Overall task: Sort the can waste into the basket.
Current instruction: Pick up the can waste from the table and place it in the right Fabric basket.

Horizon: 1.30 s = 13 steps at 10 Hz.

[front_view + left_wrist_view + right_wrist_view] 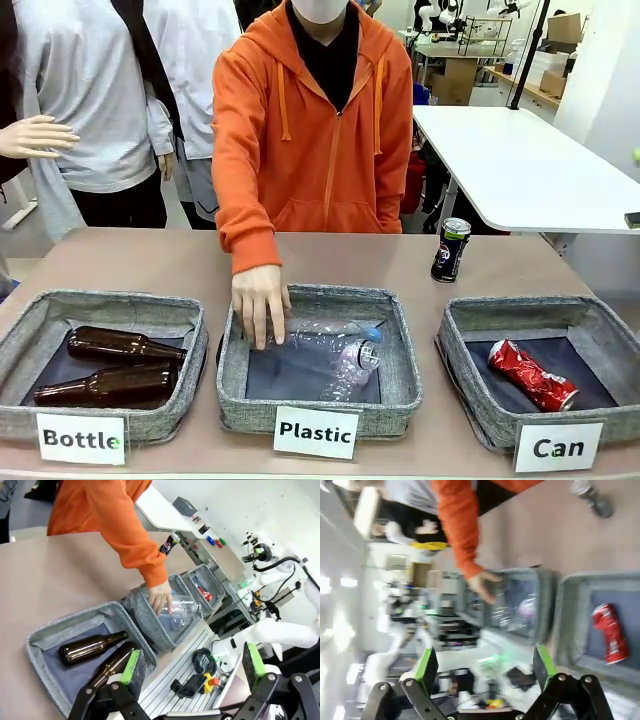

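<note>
On the brown worktop (130, 260) three shallow fabric bins stand in a row along the near edge. At the left, the grey fabric bin labelled "Bottle" (110, 303) holds two brown glass bottles (110, 385) lying side by side with their necks pointing opposite ways. In the left wrist view, the left pincer (192, 662) hangs over the near corner of that bin, its green-padded fingers spread wide with nothing between them. In the middle, the grey fabric bin labelled "Plastic" (402, 370) holds a clear crumpled plastic bottle with a blue cap (335, 355). A person's hand (260, 300), coming out of an orange sleeve, reaches over its far wall and rests on that bottle. At the right, the shallow grey fabric bin labelled "Can" (520, 305) holds the crushed shiny red drink can (532, 375), lying slantwise on the dark lining. The dark navy drink can with a silver top (450, 250) stands upright on the worktop just beyond that bin's far left corner, outside it. The right pincer (485, 662) hangs off the near side of the bins, fully open and empty. The red can lies up and to its right, and the dark can is well apart from both pincers. A white table (520, 170) stands behind the worktop on the right.
</note>
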Each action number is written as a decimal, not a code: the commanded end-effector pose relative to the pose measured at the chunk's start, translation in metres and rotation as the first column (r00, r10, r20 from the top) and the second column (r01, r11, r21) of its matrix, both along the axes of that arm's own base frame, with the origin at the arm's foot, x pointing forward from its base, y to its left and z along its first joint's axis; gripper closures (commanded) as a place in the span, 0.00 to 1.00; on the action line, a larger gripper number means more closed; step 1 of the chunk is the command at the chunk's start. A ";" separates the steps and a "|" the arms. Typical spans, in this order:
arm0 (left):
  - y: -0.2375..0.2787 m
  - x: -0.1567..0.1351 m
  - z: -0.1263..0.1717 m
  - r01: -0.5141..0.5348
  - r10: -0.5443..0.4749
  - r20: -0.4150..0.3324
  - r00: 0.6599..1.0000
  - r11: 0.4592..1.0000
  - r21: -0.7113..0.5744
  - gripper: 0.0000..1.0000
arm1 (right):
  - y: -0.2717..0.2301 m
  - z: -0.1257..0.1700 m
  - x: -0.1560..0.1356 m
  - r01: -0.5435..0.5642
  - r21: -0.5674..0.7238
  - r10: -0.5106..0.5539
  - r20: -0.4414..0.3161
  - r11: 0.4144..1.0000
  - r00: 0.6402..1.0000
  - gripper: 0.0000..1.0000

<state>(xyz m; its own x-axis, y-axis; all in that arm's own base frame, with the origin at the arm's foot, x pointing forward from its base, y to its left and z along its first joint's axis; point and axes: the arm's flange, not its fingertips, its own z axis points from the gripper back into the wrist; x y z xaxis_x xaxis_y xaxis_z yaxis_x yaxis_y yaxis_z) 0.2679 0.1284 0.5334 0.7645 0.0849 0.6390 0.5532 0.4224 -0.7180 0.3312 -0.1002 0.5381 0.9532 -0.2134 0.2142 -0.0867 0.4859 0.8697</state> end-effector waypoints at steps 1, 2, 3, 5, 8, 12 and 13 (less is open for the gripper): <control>0.002 -0.002 0.001 0.010 -0.010 0.007 1.000 1.000 -0.012 0.00 | -0.019 -0.039 0.068 0.022 -0.373 0.050 0.184 0.927 0.982 0.00; 0.002 -0.002 0.001 0.010 -0.010 0.007 1.000 1.000 -0.012 0.00 | -0.037 -0.067 0.098 0.005 -0.419 0.099 0.228 0.908 0.969 0.00; 0.002 -0.002 0.001 0.010 -0.010 0.007 1.000 1.000 -0.012 0.00 | -0.047 -0.095 0.121 -0.007 -0.422 0.106 0.212 0.907 0.972 0.00; 0.002 -0.002 0.001 0.010 -0.010 0.007 1.000 1.000 -0.012 0.00 | -0.049 -0.126 0.151 -0.007 -0.419 0.105 0.213 0.908 0.971 0.00; 0.002 -0.002 0.001 0.010 -0.010 0.007 1.000 1.000 -0.012 0.00 | -0.050 -0.133 0.136 -0.031 -0.475 0.122 0.163 0.879 0.979 0.00; 0.002 -0.002 0.001 0.010 -0.010 0.007 1.000 1.000 -0.012 0.00 | -0.046 -0.141 0.165 -0.152 -0.580 0.406 0.338 0.800 0.849 0.00; 0.002 -0.002 0.001 0.010 -0.010 0.007 1.000 1.000 -0.012 0.00 | -0.039 -0.152 0.181 -0.216 -0.632 0.555 0.406 0.745 0.726 0.00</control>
<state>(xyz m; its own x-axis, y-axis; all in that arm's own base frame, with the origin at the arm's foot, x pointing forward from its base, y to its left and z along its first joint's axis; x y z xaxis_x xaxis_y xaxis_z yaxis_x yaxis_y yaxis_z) 0.2680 0.1291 0.5334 0.7652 0.0857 0.6381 0.5523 0.4220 -0.7190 0.4907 -0.1391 0.4016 0.7911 0.2701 0.5488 -0.5199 0.7697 0.3704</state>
